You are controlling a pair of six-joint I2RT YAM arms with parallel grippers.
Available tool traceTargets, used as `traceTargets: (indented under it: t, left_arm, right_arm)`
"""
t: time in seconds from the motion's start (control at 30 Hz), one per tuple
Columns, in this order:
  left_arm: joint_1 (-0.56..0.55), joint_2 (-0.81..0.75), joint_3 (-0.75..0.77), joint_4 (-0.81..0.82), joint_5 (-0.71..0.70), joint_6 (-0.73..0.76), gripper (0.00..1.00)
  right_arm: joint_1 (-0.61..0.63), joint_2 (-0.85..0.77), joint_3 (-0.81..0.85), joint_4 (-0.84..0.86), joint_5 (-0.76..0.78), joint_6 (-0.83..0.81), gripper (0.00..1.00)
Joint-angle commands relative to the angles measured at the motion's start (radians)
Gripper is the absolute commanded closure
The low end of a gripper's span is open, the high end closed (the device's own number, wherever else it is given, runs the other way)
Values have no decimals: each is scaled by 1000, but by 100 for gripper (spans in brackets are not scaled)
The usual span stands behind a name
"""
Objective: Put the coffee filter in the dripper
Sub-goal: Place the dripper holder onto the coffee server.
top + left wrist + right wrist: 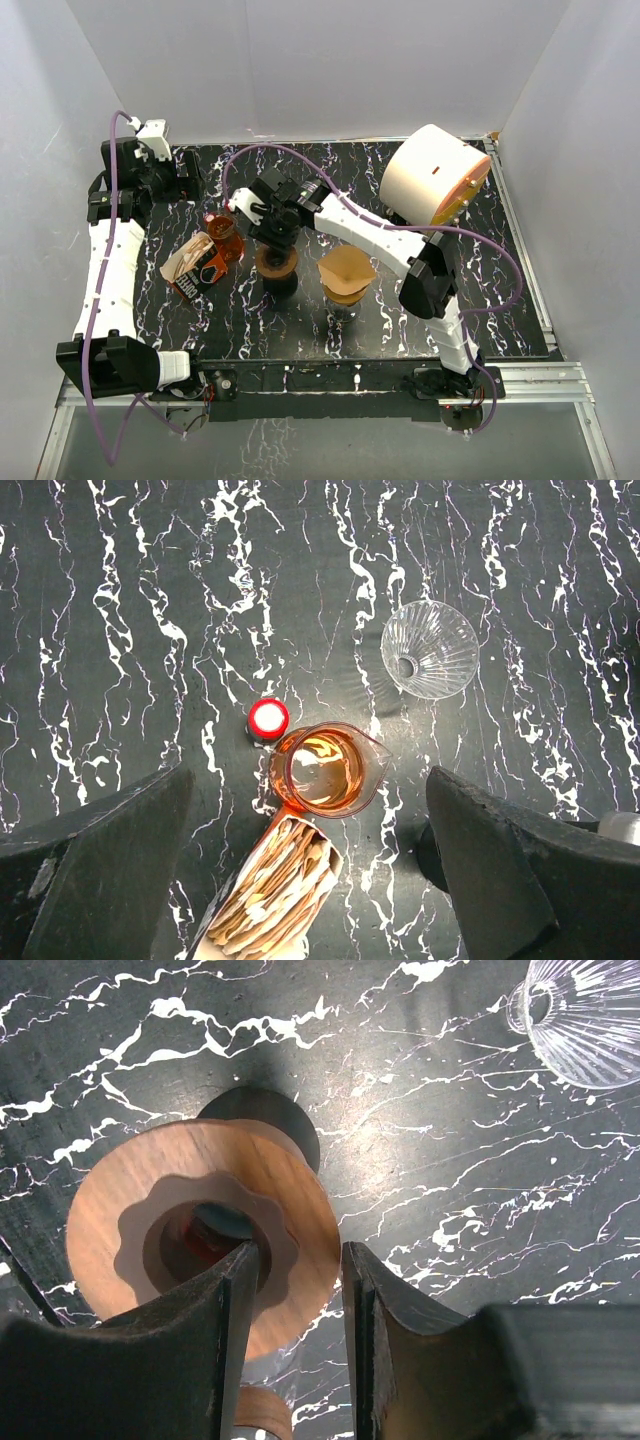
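Black marble table [500, 290] carries everything. Left gripper [310, 777]: fingers fully spread, empty, above orange pitcher [335, 765]. Right gripper [298, 1260]: fingers part-open astride wooden stand [290, 1175] rim; grip undeterminable. Coffee filter [345, 270] sits right of stand, apart from glass dripper [430, 648].

Left gripper [308, 778], wide open, hangs over orange pitcher [325, 772], filter box [272, 900], clear dripper [430, 648].

The left arm [110, 270] runs up the left edge of the top view, and the left gripper [308, 780] at upper left has its jaws spread wide. The right arm [380, 235] bends at lower right and reaches to centre frame. The right gripper [298, 1280] points down, its jaws a narrow gap apart.
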Motion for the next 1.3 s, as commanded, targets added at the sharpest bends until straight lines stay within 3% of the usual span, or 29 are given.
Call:
traceTargets:
  t: [0.0,0.3,0.57,0.83,1.27]
  left_arm:
    - [6,-35,1,15,31,6,1]
    - [6,-30,-2,13,54,19,1]
    - [6,26,11,-6,127,79,1]
    - [6,112,29,-20,167,127,1]
    - [-10,239,104,-5,186,162,1]
  right_arm:
    - [0,24,52,8,18,19,62]
    - [0,13,53,8,14,21,55]
    - [-1,-75,73,46,25,-1,43]
    - [-15,-180,79,113,33,-40,38]
    - [-222,-354,-10,172,-56,-18,36]
